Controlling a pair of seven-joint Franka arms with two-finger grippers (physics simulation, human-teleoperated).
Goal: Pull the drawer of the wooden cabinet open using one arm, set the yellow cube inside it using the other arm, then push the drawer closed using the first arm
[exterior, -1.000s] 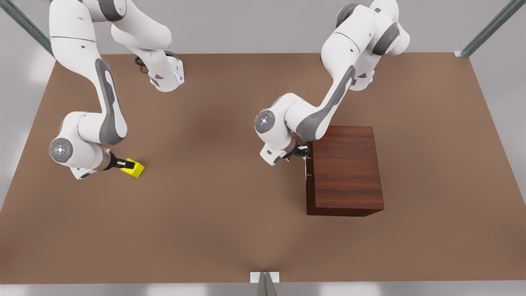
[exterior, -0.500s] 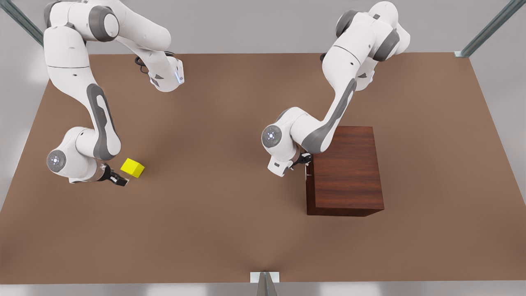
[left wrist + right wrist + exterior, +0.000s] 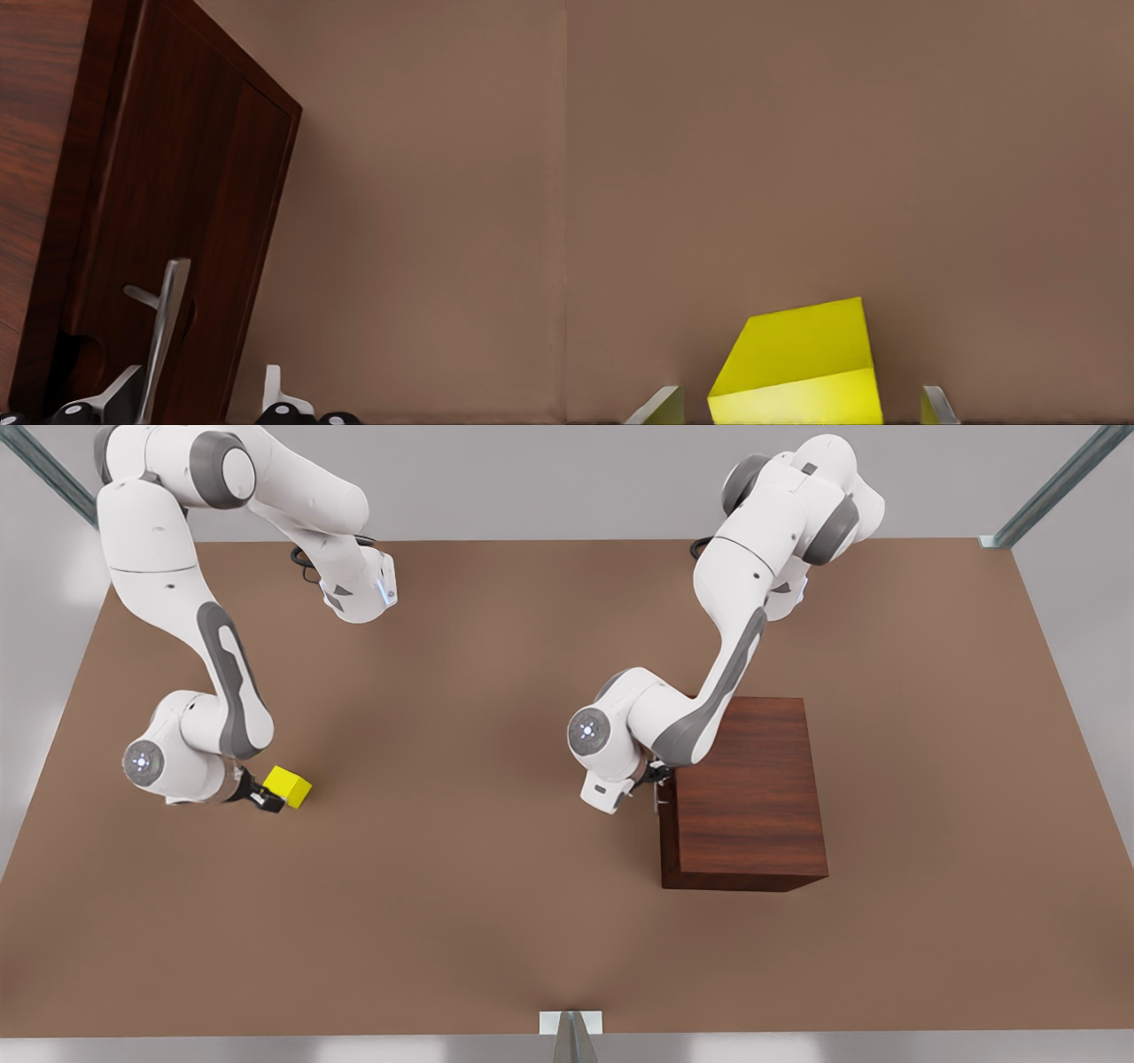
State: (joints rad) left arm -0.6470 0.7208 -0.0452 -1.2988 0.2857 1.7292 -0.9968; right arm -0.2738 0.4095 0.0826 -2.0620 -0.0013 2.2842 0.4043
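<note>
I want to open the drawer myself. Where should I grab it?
Probably grab the thin silver handle, on the drawer front that faces the front view's left. Come straight at that face: the bar stands off the wood, so fingers fit around it. The left gripper already straddles it.

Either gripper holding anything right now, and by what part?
Nothing held. Right gripper is open with a finger each side of the yellow cube, gaps showing. Left gripper is open astride the drawer handle, not clamped.

A broad matte brown tabletop [image 3: 496, 886] spreads under soft even light, backed by a pale grey wall [image 3: 532, 478], with slanted grey metal struts [image 3: 1054, 487] at the far corners.
</note>
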